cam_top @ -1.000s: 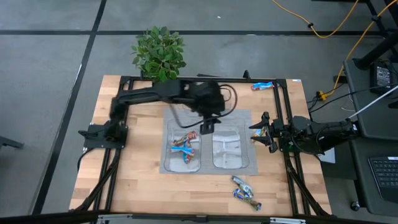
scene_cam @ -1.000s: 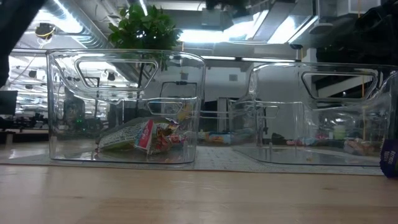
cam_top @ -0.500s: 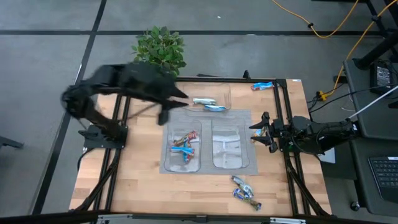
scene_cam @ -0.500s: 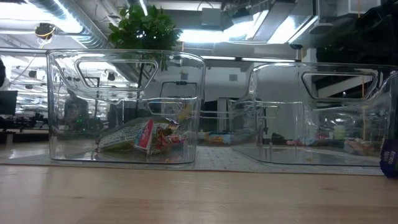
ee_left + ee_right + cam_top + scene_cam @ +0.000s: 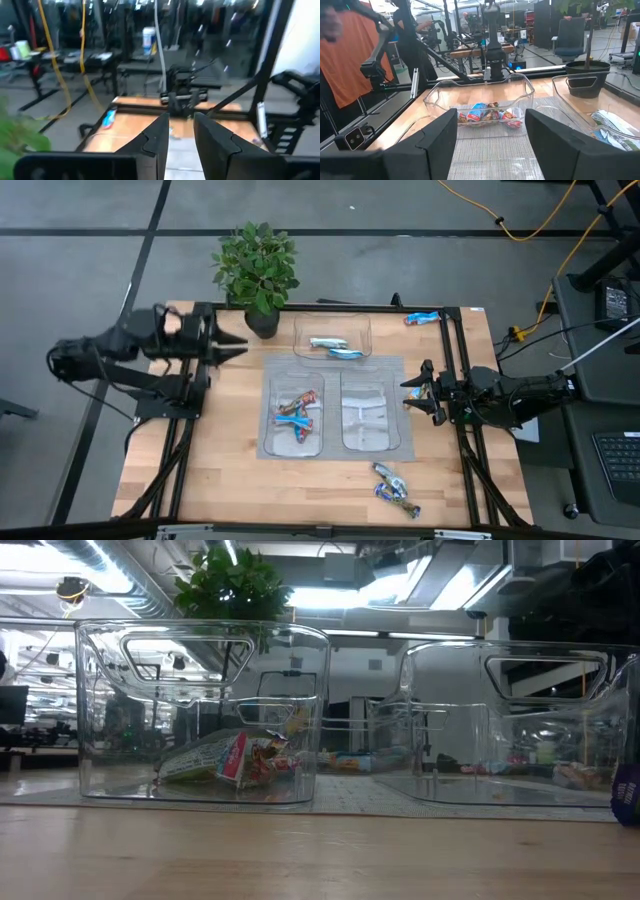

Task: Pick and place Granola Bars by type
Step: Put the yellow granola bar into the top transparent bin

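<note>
So we've got the left gripper (image 5: 235, 345) up over the far left part of the table (image 5: 220, 470), just beside the potted plant (image 5: 258, 265), with its fingers a bit apart and nothing between them; the left wrist view shows a narrow gap between the two dark fingers (image 5: 157, 140) and that's it. The right gripper (image 5: 412, 392) is parked at the right edge of the table next to the grey mat (image 5: 335, 455), jaws spread wide and empty, and through its wrist camera we look straight across at the trays. As for the granola bars, they're scattered around: a bunch of bright blue and red ones (image 5: 297, 415) sit in the left clear tray (image 5: 272, 385) on the mat, and the low view shows that same pile (image 5: 232, 757) lying on the tray floor. The right clear tray (image 5: 400, 425) beside it looks like it has nothing in it as far as we can tell. A third tray (image 5: 300, 330) at the far edge of the mat holds a pale bar (image 5: 327, 342) and a blue one (image 5: 347, 353), close together. One more blue bar (image 5: 421, 318) lies by itself at the far right corner of the table, and a couple of shiny crinkly bars (image 5: 395, 488) sit on the bare wood near the front edge, well apart from the trays.
</note>
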Controlling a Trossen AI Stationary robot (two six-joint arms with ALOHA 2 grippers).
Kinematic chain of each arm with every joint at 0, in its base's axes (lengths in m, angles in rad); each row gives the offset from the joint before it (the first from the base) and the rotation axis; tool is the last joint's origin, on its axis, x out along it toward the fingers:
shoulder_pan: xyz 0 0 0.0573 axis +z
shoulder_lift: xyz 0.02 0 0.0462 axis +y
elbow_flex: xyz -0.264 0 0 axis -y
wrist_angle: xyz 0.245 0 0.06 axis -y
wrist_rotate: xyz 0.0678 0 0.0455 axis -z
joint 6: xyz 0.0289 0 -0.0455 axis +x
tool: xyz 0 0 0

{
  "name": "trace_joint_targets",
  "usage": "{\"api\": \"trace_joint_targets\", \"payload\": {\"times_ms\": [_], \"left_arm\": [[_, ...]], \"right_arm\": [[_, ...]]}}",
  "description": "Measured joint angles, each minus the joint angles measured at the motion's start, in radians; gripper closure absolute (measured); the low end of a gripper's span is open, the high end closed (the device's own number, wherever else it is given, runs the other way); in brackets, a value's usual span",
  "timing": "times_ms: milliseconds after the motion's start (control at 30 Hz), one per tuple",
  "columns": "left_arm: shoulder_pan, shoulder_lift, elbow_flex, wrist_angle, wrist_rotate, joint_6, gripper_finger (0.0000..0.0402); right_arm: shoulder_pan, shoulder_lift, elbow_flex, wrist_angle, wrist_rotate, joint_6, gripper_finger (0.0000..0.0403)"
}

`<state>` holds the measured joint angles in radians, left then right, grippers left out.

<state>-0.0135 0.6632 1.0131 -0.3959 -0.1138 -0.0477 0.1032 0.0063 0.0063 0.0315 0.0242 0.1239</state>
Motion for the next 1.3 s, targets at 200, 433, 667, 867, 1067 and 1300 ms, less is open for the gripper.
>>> {"api": "trace_joint_targets", "payload": {"times_ms": [200,433,667,867,1067,1300], "left_arm": [[0.000,-0.317,-0.491,0.382,0.045,-0.058,0.0325],[0.000,-0.654,-0.849,0.638,0.091,-0.089,0.0336],[0.009,-0.639,-0.989,0.745,0.088,-0.086,0.0351],[0.013,-0.638,-1.005,0.625,0.036,-0.109,0.0363],[0.013,-0.638,-1.005,0.554,0.026,-0.115,0.0368],[0.013,-0.638,-1.005,0.453,0.027,-0.123,0.0362]], "right_arm": [[0.000,0.000,0.000,0.000,0.000,0.001,0.0167],[0.000,0.000,0.000,0.000,0.000,0.001,0.0167],[0.000,0.002,0.000,0.000,0.001,0.000,0.0167],[0.000,0.008,0.000,0.002,0.005,-0.023,0.0167],[0.000,0.009,0.000,0.009,0.048,-0.110,0.0167],[0.000,0.009,0.000,0.025,0.045,0.017,0.0167]]}}
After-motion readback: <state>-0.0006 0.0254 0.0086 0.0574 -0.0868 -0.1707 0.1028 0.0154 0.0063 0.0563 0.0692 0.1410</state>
